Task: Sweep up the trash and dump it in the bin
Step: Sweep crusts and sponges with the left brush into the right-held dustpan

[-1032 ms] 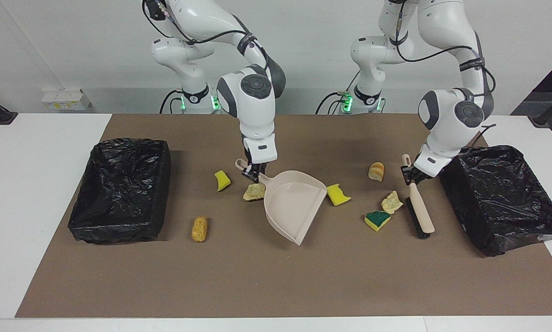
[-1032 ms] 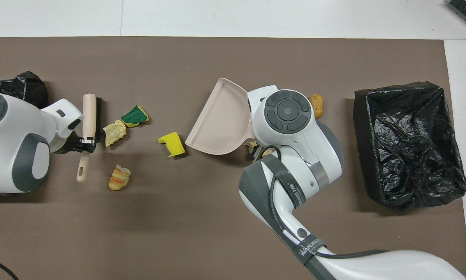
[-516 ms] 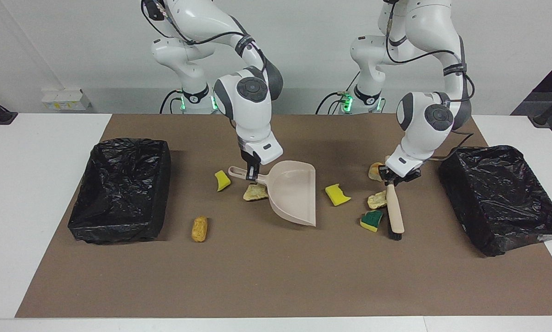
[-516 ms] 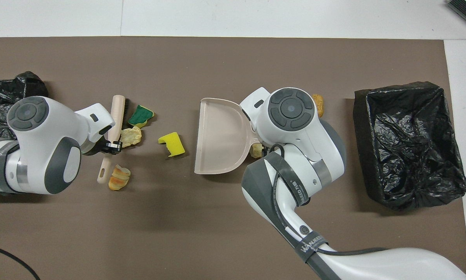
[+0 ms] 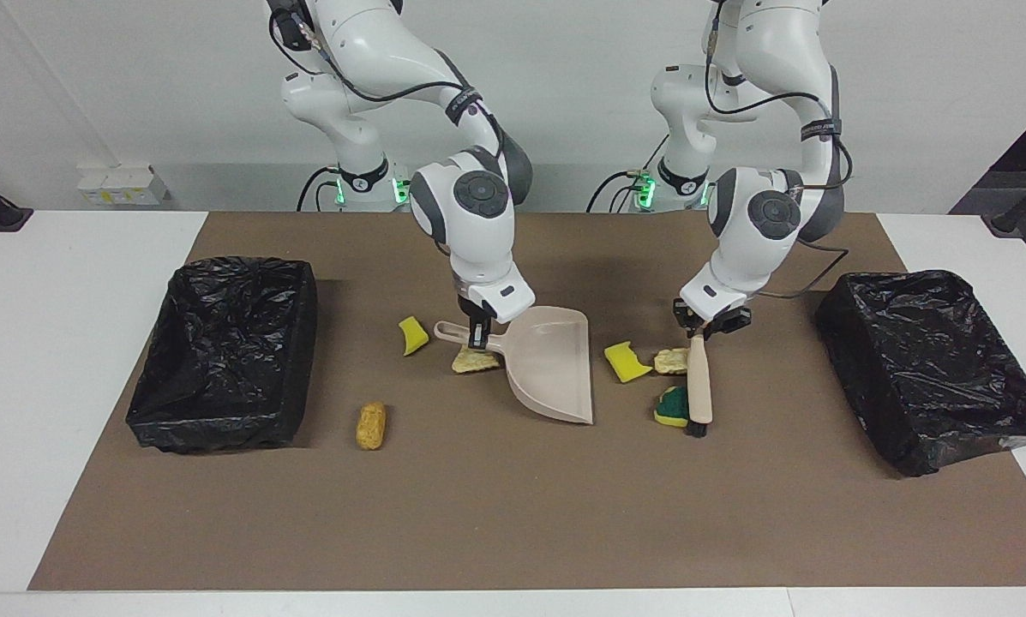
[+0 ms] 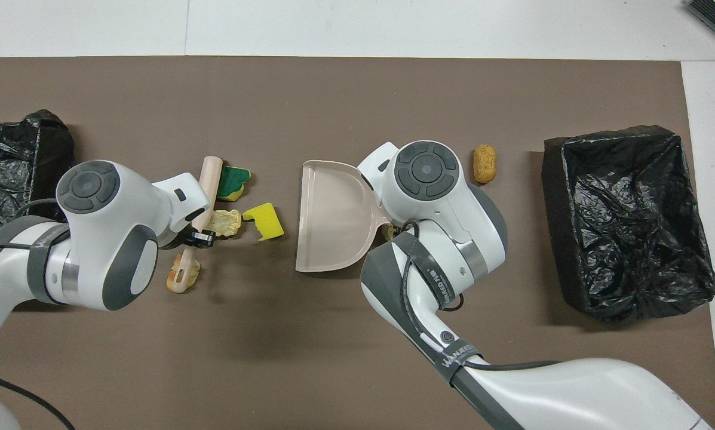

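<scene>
In the facing view the left gripper [image 5: 708, 324] is clamped on the handle of the beige brush [image 5: 699, 386], whose bristle end rests on the brown mat [image 5: 513, 514] against the green-topped sponge [image 5: 670, 408]; a pale crusty chunk [image 5: 672, 361] touches the brush handle, and a yellow sponge bit [image 5: 627, 361] lies just beside it, between brush and dustpan [image 5: 552, 364]; the right gripper [image 5: 478, 336] grips the dustpan's handle, the pan's mouth turned toward the brush; another crusty chunk [image 5: 476, 361] lies under that handle, a second yellow bit [image 5: 411, 335] near it, and a golden-brown roll [image 5: 371, 425] lies toward the black-lined bin [image 5: 225, 351] at the right arm's end; a second bin [image 5: 933, 364] stands at the left arm's end.

In the overhead view the brush [image 6: 209, 182] slants across the cluster; a bread-like piece [image 6: 172, 280] lies beside its handle tip, nearer the robots, outside the sweep; it will likely be missed; the pan's lip [image 6: 300, 221] looks raised, so scraps may slide under it; the sponge [image 6: 233, 182] at the brush's tip may slip past.
</scene>
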Robot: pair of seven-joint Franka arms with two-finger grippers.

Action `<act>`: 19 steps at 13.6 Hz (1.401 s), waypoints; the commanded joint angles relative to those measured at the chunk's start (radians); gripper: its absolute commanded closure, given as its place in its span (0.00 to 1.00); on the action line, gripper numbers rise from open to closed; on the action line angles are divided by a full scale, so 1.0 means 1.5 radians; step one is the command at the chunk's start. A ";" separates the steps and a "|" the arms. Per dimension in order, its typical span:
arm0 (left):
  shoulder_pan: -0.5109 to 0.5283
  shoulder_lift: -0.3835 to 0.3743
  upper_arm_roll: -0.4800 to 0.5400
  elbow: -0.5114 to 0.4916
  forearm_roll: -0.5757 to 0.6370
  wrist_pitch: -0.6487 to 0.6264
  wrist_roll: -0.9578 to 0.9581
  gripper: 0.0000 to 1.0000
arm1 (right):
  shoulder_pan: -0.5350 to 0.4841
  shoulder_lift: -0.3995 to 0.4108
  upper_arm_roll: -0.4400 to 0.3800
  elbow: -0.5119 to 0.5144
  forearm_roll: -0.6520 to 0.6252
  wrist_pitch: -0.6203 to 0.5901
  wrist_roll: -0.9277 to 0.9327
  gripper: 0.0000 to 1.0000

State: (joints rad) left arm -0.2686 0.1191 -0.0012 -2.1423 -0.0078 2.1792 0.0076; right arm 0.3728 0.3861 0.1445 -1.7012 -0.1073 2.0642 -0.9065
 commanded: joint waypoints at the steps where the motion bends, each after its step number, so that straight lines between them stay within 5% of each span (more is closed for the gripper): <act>1: -0.045 -0.032 0.008 -0.048 -0.025 0.012 0.007 1.00 | 0.004 0.020 0.005 0.014 -0.020 0.030 -0.017 1.00; 6: -0.150 -0.042 0.009 -0.052 -0.115 0.014 -0.005 1.00 | 0.019 0.025 0.005 0.012 -0.022 0.044 -0.022 1.00; 10: -0.215 -0.036 0.010 -0.015 -0.140 0.001 -0.168 1.00 | 0.024 0.025 0.005 0.012 -0.019 0.046 -0.023 1.00; 14: -0.178 -0.091 0.018 -0.008 -0.140 -0.010 -0.318 1.00 | 0.015 0.027 0.005 0.009 -0.009 0.069 -0.071 1.00; 19: -0.071 -0.143 0.021 -0.017 -0.127 -0.130 -0.469 1.00 | 0.021 0.029 0.005 0.010 -0.011 0.073 -0.079 1.00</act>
State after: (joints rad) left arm -0.4283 -0.0669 0.0369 -2.1417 -0.2007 2.0221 -0.5878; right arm 0.4085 0.4176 0.1455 -1.6984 -0.1211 2.1623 -0.9865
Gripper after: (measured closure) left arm 0.740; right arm 0.670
